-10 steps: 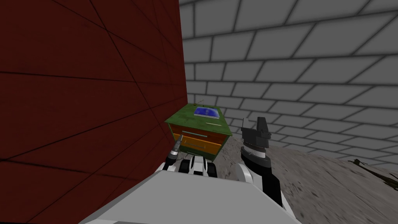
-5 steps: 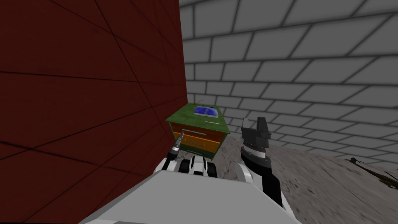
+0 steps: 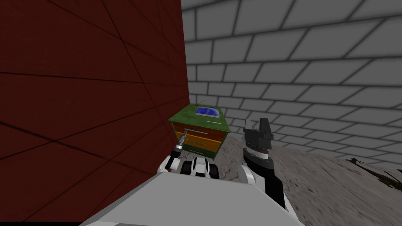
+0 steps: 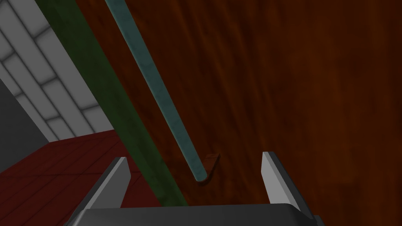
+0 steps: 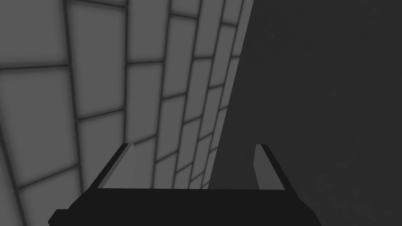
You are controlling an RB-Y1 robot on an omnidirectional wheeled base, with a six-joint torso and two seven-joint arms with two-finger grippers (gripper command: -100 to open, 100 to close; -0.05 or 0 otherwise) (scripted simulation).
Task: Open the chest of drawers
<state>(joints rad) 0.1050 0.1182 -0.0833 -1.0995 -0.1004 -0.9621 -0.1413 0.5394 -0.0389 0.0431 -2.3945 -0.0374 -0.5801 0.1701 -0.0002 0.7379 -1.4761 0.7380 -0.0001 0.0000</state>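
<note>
Chest of drawers (image 3: 200, 132): centre of head-view frame, in the corner btwn the dark red wall (image 3: 78, 98) and the grey block wall (image 3: 298, 59). Green top and frame, orange-brown fronts.
On top: a flat blue item (image 3: 207, 112).
L jaws: apart, w/ fingers (image 4: 118, 176) either side of the handle's end. I can't tell if they touch it.
Handle (image 4: 157, 90): thin teal bar running across a brown drawer front (image 4: 298, 98), just beside the green frame edge (image 4: 98, 90).
R jaws: apart, nothing btwn the fingers (image 5: 117, 168). Arm is raised right of centre in the head view.
Handling (my guess): bar is stiff, smooth and slim, so it may slip. Drawer is rigid and should slide straight out.
Where to hold: nearer mid-bar than the end, since an end pull could skew the drawer.
Risk: a jerk may shift the blue item.
</note>
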